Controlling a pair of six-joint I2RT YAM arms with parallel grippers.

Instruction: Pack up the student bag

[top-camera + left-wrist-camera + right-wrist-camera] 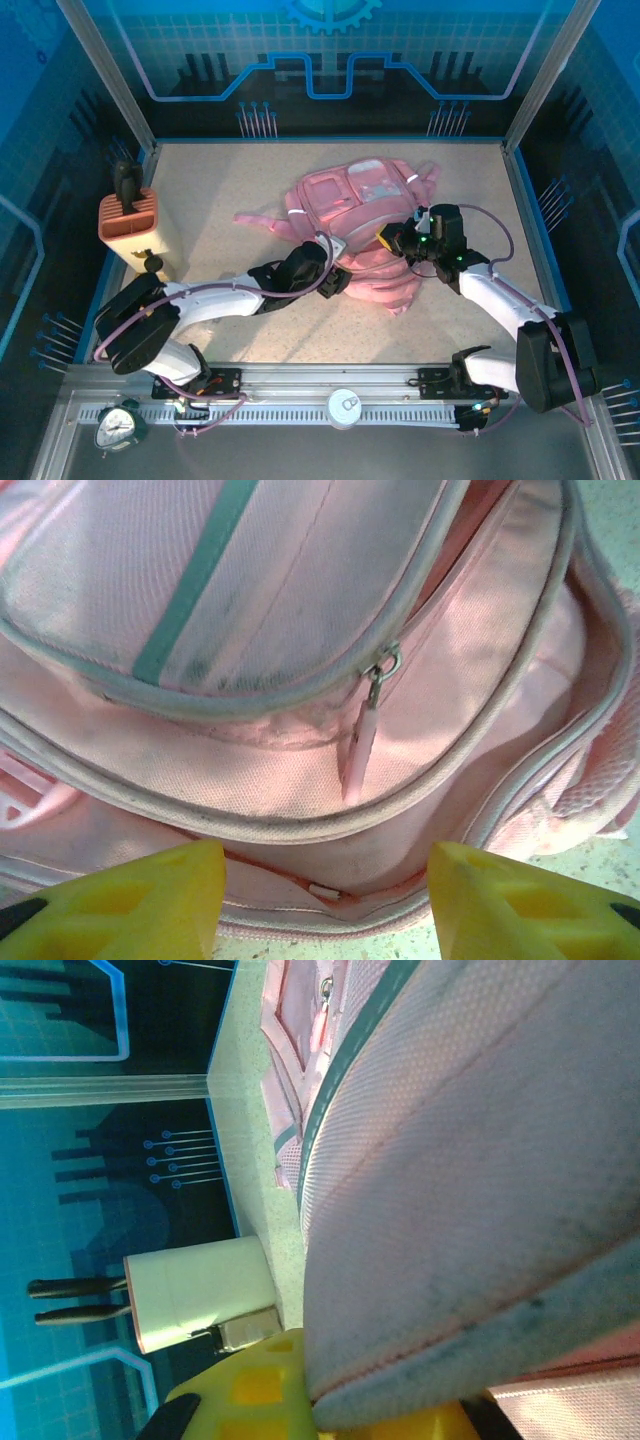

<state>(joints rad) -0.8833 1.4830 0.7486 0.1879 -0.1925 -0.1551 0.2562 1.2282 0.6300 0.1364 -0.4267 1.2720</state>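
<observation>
We see the student bag (350, 200) mid-frame on the counter (220, 180). The left gripper (325, 910) gapes wide, holding nothing, fingertips cropped. The right gripper (388, 240) pinches bag fabric, fingers mostly hidden.

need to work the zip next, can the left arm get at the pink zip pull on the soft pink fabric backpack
Probably yes: the left gripper stands open just short of the pink zip pull, which hangs free on the soft pink fabric backpack, nothing between them.

1. Pink backpack (350, 200): no lettering or brand legible.
2. Back wall (200, 40): a gear sign (330, 12) at the top, no words.
3. Little clock (118, 428) at the near edge: its numbers are too small to read.
</observation>
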